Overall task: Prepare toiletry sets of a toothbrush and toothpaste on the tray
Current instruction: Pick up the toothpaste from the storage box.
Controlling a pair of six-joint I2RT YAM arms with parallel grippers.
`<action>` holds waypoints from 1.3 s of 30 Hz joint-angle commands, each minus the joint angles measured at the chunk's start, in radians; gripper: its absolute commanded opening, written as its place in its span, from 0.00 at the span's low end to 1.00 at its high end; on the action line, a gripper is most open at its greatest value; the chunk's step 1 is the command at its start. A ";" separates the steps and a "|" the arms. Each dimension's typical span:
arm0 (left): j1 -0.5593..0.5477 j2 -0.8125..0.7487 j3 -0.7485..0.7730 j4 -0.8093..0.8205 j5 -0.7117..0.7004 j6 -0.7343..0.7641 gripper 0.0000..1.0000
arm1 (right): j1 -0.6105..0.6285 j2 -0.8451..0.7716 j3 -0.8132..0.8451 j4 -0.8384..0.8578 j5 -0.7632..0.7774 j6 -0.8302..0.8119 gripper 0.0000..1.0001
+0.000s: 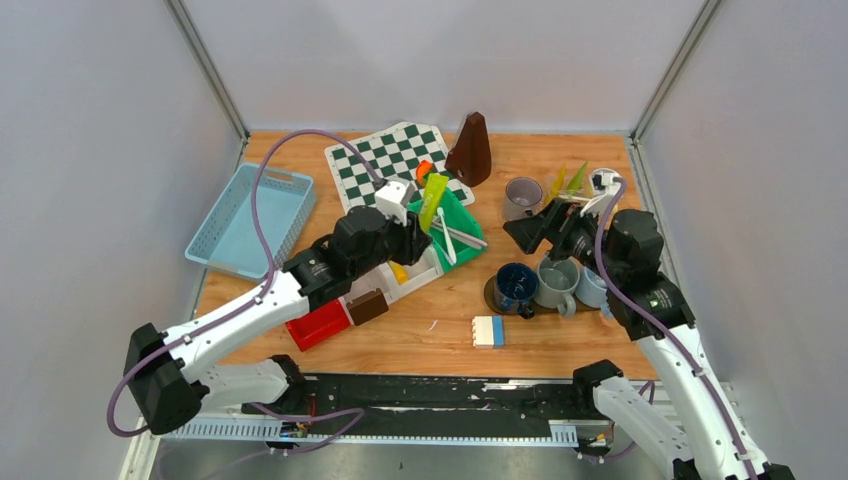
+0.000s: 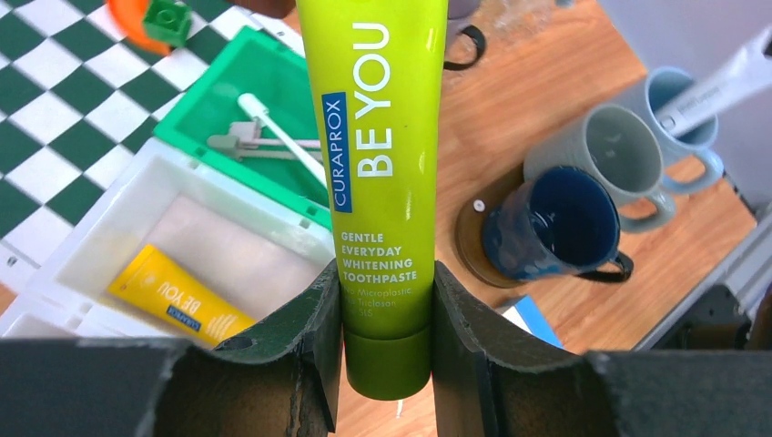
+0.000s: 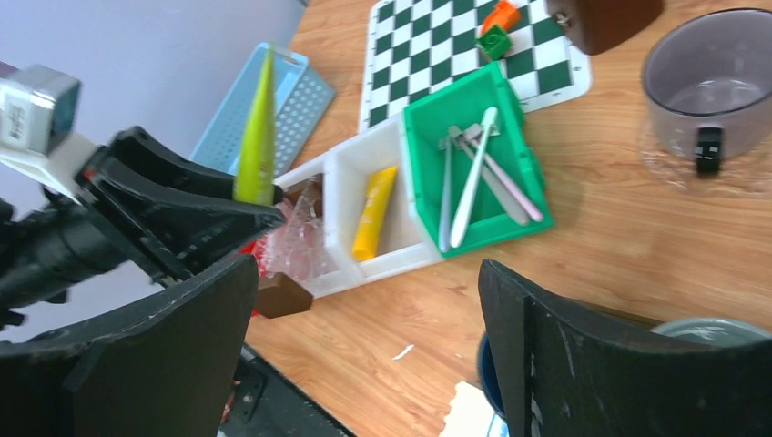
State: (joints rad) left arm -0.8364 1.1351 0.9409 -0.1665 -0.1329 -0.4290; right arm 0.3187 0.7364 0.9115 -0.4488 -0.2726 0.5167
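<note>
Above the white bin [image 1: 408,272] near the middle of the wooden counter [image 1: 560,170], the left gripper [image 2: 387,346] held the lime-green toothpaste tube [image 2: 382,173]. Its matte black fingers [image 2: 314,341] pinched the glossy plastic just above the cap. The left wrist view showed the tube's flat printed face, while the right wrist view caught it edge-on, thin as a blade.

A yellow tube [image 2: 177,296] lay flat in one smooth-walled compartment of the white bin. At that bin's 1 o'clock stood the green bin [image 3: 428,118], touching it, with slim pale toothbrushes [image 3: 473,177] lying inside. The right wrist view alone showed crinkled clear plastic [image 3: 300,241] at the white bin's other end.

At the counter's 3 o'clock the right gripper [image 1: 520,233] hovered with its broad dark fingers [image 3: 619,364] spread wide and nothing between them. Just below it, three rounded glazed mugs sat side by side. They were the dark blue mug [image 2: 551,223] on a round brown coaster [image 2: 469,238], the grey-green mug [image 2: 610,155] and the light blue mug [image 2: 678,100].

The left wrist view showed a whitish toothpaste tube slanting out of the light blue mug, which the top view half hid behind the arm. The smooth grey mug [image 3: 710,82] stood apart at their 12 o'clock. A perforated pale blue basket [image 1: 250,220] lay at the counter's 9 o'clock.
</note>
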 commanded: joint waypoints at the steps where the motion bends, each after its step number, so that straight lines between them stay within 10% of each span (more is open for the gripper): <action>1: -0.060 -0.020 -0.020 0.192 0.041 0.150 0.00 | 0.005 0.014 0.019 0.122 -0.119 0.105 0.93; 28: -0.304 0.129 0.014 0.326 -0.046 0.370 0.00 | 0.023 0.124 -0.070 0.223 -0.104 0.289 0.77; 33: -0.315 0.161 0.026 0.342 -0.039 0.371 0.00 | 0.025 0.144 -0.082 0.226 -0.117 0.287 0.59; 39: -0.317 0.198 0.042 0.346 -0.030 0.364 0.04 | 0.025 0.132 -0.078 0.228 -0.107 0.258 0.13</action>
State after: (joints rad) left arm -1.1454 1.3201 0.9287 0.0990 -0.1638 -0.0795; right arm 0.3382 0.8845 0.8272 -0.2623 -0.3874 0.7956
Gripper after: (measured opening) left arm 0.418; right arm 0.232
